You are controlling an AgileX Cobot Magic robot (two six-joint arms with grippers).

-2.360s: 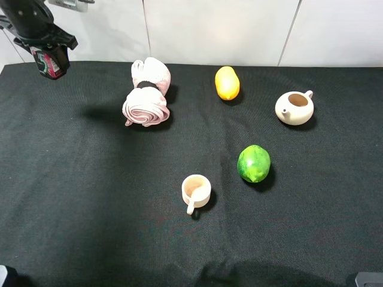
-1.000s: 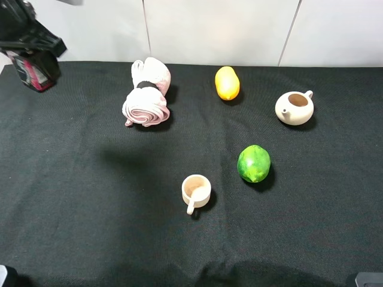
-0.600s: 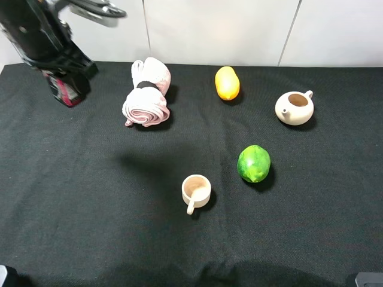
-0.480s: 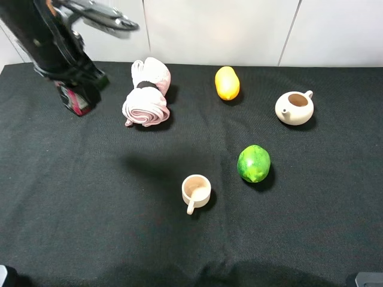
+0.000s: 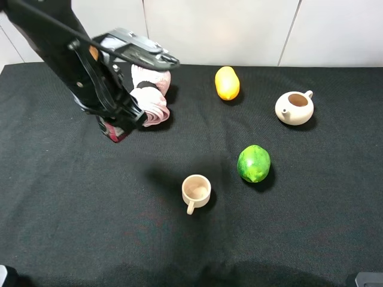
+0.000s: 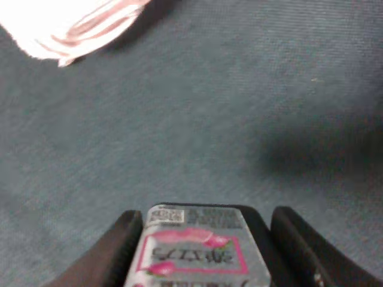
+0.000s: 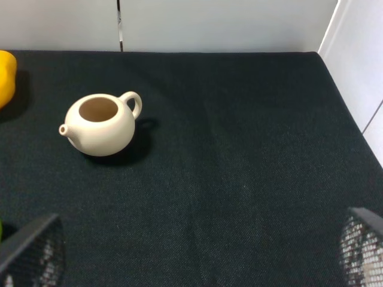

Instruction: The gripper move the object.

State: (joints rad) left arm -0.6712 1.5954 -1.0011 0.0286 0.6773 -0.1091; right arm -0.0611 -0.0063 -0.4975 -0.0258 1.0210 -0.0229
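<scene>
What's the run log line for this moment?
left gripper: shut on carton | carton: held above cloth, beside towel | right gripper: open, empty, teapot ahead

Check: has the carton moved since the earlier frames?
Yes. Held by the left gripper, the carton went from the far-left corner rightward and nearer, now beside the pink cloth.

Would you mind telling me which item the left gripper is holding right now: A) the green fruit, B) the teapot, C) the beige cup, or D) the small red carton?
D: the small red carton sits clamped between the two fingers of the left gripper, while the beige cup, green fruit and teapot all rest on the black cloth with nothing gripping them.
</scene>
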